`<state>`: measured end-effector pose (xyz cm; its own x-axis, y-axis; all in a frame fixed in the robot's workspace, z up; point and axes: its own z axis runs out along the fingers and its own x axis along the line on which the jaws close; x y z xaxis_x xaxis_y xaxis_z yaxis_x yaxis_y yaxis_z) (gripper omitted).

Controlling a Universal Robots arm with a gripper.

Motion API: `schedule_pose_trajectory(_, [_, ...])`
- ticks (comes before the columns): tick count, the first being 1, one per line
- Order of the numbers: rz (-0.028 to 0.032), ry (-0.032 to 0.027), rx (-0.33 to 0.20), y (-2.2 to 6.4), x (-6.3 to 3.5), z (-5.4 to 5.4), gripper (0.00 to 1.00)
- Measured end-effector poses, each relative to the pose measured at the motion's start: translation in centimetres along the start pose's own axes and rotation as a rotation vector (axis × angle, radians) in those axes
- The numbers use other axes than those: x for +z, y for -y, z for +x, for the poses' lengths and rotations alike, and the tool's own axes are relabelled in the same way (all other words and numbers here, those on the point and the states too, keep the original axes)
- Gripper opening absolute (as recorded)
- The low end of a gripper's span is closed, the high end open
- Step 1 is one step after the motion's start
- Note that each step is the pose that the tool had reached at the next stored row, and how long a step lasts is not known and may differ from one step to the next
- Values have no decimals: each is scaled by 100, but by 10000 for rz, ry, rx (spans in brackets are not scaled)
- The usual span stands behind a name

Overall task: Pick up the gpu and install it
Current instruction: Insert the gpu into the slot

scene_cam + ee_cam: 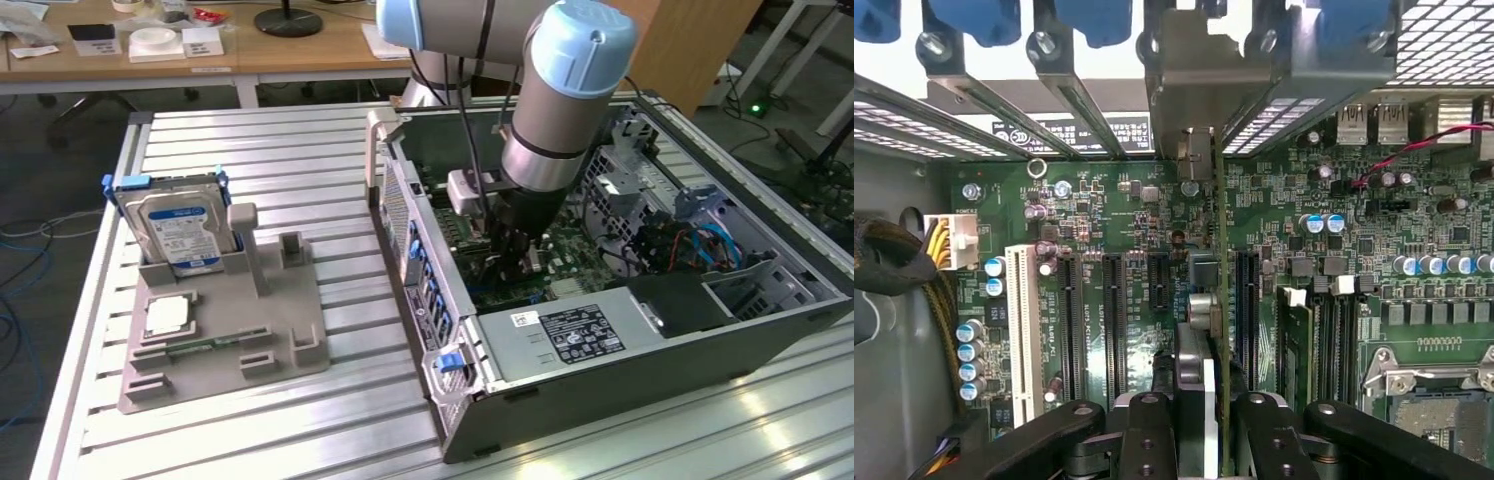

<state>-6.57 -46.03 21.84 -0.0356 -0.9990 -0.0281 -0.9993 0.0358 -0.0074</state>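
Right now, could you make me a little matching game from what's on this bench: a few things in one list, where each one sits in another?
Things:
1. gpu
2. hard drive
3. processor chip
4. computer case

Places:
A. lying flat in the grey holder, toward its front
B. held edge-on by the end effector above the motherboard slots
C. standing upright at the back of the grey holder
D. lying open on the exterior view's right of the table

Pairs: 1-B, 2-C, 3-A, 4-D

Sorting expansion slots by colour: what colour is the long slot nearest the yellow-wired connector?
White, clearest in the wrist view.
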Motion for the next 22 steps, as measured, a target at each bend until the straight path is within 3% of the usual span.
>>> schedule_pose_trajectory(10, [-4,-6,-2,-25,30,4,28])
schedule_pose_trajectory(22, [16,38,1,-26,44,0,29])
